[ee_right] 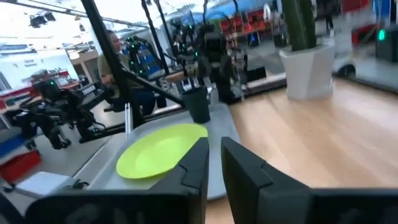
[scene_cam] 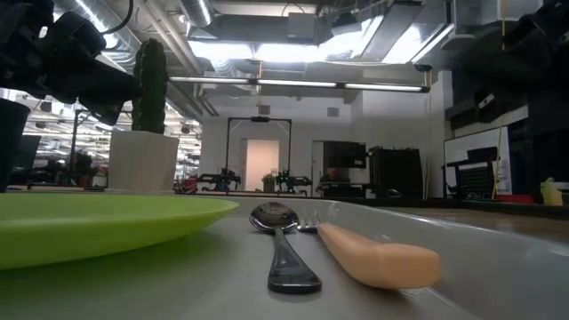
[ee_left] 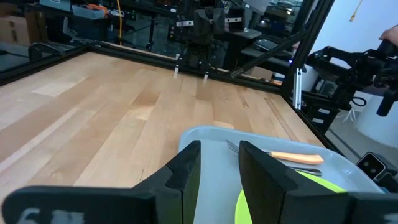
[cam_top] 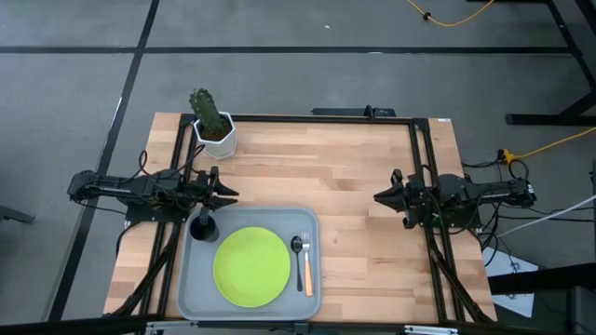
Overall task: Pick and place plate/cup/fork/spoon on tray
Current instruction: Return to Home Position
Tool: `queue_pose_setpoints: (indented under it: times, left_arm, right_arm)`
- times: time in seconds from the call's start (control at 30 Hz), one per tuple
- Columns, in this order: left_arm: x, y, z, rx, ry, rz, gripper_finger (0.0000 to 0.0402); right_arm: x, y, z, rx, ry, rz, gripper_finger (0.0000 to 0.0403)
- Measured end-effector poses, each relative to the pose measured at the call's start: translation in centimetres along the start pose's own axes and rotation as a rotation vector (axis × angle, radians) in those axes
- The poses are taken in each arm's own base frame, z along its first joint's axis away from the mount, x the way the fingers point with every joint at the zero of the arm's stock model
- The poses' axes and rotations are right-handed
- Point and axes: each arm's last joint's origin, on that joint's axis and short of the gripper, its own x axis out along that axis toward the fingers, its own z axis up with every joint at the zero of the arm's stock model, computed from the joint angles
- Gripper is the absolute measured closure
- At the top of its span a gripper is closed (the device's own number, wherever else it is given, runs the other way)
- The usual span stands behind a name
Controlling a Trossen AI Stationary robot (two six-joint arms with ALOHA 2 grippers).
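Observation:
The light-grey tray (cam_top: 313,300) lies at the table's near edge. On it lie the lime-green plate (cam_top: 251,267), the black cup (cam_top: 203,226) upright in its far left corner, and the dark spoon (cam_top: 297,247) and orange-handled fork (cam_top: 307,264) side by side along its right side. The low view shows the plate (scene_cam: 98,222), spoon (scene_cam: 280,240) and fork (scene_cam: 378,258) close up. My left gripper (cam_top: 230,194) hovers open just beyond the tray's far left corner, near the cup, holding nothing. My right gripper (cam_top: 379,197) hovers shut and empty over the table's right part.
A white hexagonal pot with a cactus (cam_top: 213,128) stands at the table's far left. Bare wood (cam_top: 326,172) lies between the two grippers and beyond the tray. Black frame rails (cam_top: 424,167) run along the table's sides.

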Motion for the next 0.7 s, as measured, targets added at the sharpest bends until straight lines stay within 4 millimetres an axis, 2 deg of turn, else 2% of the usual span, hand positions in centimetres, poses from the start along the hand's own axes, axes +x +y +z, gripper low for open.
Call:
queue_pose_setpoints:
  times: [0.1, 0.7]
  left_arm:
    - [0.0, 0.0, 0.0, 0.0, 0.0, 0.0, 0.0299]
    - [0.0, 0.0, 0.0, 0.0, 0.0, 0.0, 0.0299]
  right_arm:
    - [0.0, 0.0, -0.09, 0.045, 0.011, 0.005, 0.0354]
    - [0.0, 0.0, -0.09, 0.042, 0.011, 0.005, 0.0354]
